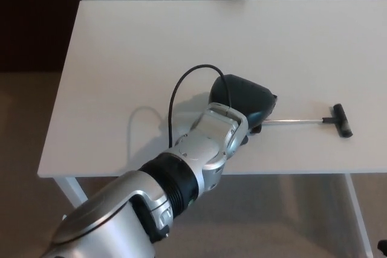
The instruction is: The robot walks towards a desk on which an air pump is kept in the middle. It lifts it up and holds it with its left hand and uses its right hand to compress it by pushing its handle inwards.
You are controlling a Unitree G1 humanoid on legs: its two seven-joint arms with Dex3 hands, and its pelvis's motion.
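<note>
White desk [151,40]: one air pump [314,120], one left hand [242,98].

An air pump [302,121] lies flat on the white table [181,40] near its front edge, its thin metal rod fully drawn out to the right and ending in a black T-shaped handle [340,119]. The barrel end is hidden beneath the left hand [245,98].

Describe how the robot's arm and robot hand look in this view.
Only the left arm shows: glossy silver shells joined by a black ribbed ring. A thin black cable loops up from the wrist. The left robot hand is a smooth, rounded, dark grey-black shell. No markings are readable.
</note>
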